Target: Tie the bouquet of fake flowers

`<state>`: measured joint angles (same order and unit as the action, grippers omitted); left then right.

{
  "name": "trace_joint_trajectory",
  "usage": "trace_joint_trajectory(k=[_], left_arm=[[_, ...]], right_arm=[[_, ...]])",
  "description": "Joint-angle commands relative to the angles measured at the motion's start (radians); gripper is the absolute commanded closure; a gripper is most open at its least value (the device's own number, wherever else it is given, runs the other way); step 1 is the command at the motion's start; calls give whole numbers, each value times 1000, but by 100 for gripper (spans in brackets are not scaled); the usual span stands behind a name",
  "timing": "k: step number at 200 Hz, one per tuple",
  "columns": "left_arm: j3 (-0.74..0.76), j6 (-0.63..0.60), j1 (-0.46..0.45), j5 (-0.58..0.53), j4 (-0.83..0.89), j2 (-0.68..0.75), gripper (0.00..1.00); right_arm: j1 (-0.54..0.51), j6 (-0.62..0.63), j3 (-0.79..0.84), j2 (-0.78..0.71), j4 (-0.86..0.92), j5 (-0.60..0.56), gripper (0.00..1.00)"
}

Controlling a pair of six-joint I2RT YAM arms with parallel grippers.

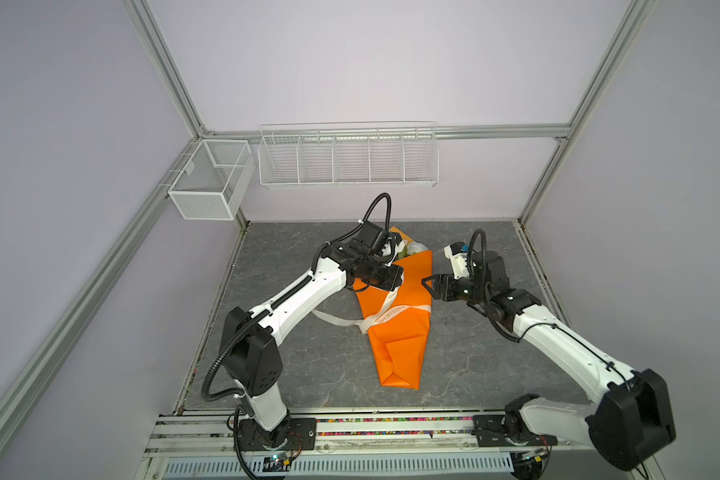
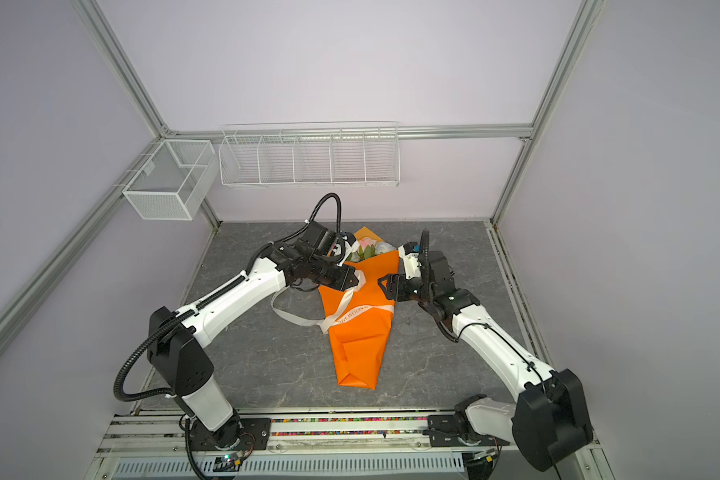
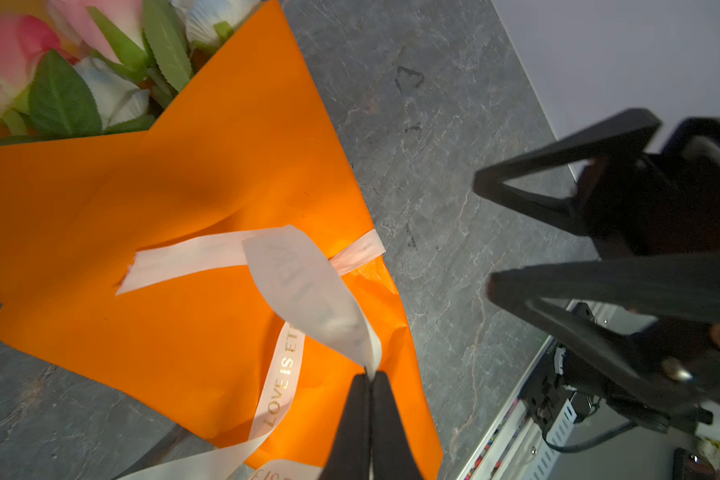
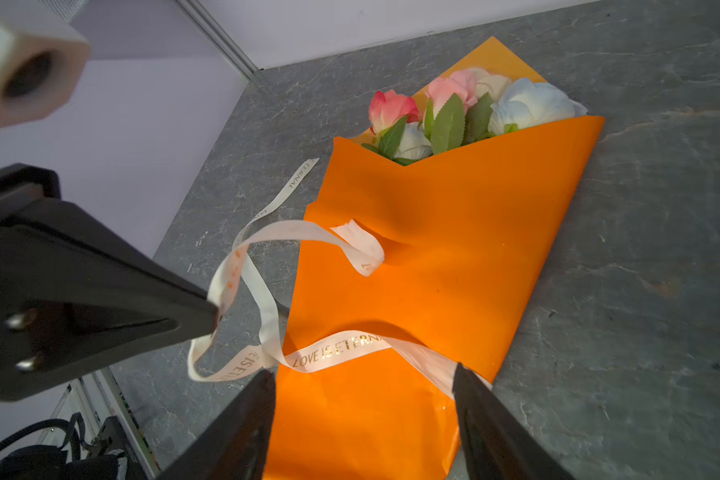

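The left gripper (image 3: pixel 368 377) hovers over the bouquet's (image 1: pixel 398 345) left edge, clenched on the ribbon (image 3: pixel 308 291) crossing its middle. The bouquet lies flat on the table (image 1: pixel 308 365), flowers (image 4: pixel 454 112) at its far end. Beside its right edge the right gripper (image 3: pixel 482 237) gapes, seemingly touching nothing.

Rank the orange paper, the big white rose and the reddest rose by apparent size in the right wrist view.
1. orange paper, by far the largest
2. white rose
3. reddest rose, somewhat smaller; both roses lie about equally far away
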<state>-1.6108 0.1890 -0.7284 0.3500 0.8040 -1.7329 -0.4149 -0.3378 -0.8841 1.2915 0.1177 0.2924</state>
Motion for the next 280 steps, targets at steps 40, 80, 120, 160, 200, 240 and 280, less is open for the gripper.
trace_joint_trajectory(k=[40, 80, 120, 160, 200, 240, 280], left_arm=[[-11, -92, 3, 53, 73, 21, 100], [-11, -95, 3, 44, 80, 22, 100], [7, -81, 3, -16, 66, 34, 100], [62, -22, 12, -176, 32, 27, 100], [14, 46, 46, -249, 61, -101, 100], [-57, 77, 52, -314, 93, -182, 78], [0, 78, 44, -291, 46, -107, 55]], right_arm=[[-35, 360, 49, 211, -412, 183, 28], [-48, 450, 66, 299, -589, 172, 28], [-44, 417, 43, 340, -595, 199, 74], [-43, 349, 45, 287, -418, 50, 93], [-49, 330, 14, 296, -223, -131, 93], [-48, 273, -96, 353, -65, -149, 93], [-42, 210, -156, 366, -1, -151, 93]])
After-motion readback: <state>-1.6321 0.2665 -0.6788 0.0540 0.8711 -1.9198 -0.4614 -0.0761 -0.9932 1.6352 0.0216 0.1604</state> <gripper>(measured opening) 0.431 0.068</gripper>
